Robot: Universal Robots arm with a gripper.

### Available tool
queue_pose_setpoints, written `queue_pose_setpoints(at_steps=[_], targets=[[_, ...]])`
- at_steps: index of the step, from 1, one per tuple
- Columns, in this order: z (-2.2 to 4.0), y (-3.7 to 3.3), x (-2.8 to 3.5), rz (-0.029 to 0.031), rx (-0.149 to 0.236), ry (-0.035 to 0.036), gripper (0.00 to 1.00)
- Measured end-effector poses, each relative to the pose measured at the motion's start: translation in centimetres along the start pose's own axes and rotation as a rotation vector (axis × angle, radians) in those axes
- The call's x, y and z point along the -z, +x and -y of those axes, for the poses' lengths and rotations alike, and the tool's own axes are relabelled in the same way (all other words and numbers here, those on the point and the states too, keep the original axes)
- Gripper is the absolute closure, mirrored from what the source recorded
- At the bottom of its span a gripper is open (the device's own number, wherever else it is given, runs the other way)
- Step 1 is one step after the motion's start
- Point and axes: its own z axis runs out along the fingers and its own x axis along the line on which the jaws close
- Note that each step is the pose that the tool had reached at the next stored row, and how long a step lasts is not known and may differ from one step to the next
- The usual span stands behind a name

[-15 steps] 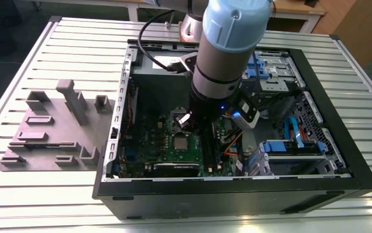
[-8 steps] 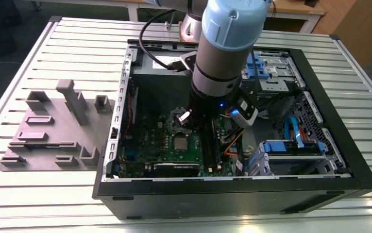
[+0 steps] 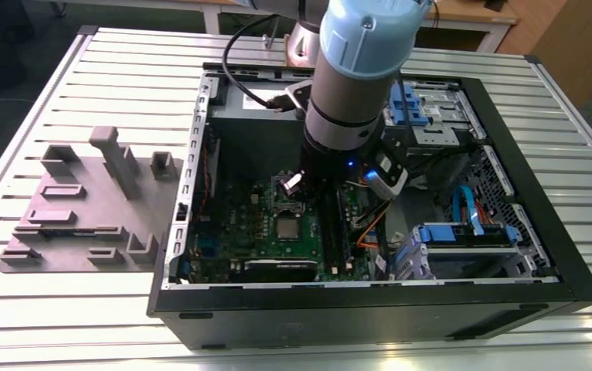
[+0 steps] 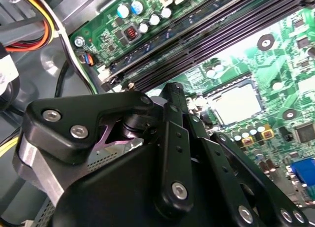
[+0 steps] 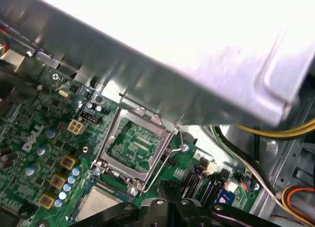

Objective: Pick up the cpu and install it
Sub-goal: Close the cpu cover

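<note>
The computer case (image 3: 379, 313) lies on its side on the counter (image 3: 120, 66). Its open side faces up, so the arm (image 3: 363, 69) can reach straight down to the green motherboard (image 3: 239, 224) inside.

The gripper (image 5: 170, 197) hangs low over the board, close to the metal frame (image 5: 110, 138). The frame is swung open and its thin wire lever (image 5: 165, 167) is let loose. I think that is so a chip can go in under it.

The cpu (image 4: 236, 105) lies flat on the board just beside the open frame, in a dark square seat. It looks like it is already sitting in its place, but the frame is not shut over it. The gripper is near the cpu and is not touching it. The jaws are squeezed together.

The grey plastic tray (image 3: 79, 209) sits on the counter at the exterior view's left, well apart from the arm. Its blocks and slots look made to keep small parts in one spot, so they are easy to pick up.
</note>
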Motion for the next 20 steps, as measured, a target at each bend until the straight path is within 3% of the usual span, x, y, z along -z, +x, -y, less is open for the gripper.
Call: queue_pose_setpoints(at_steps=[20], targets=[[-0.64, -0.19, 0.18, 0.0021, 0.000, -0.0036, 0.90]])
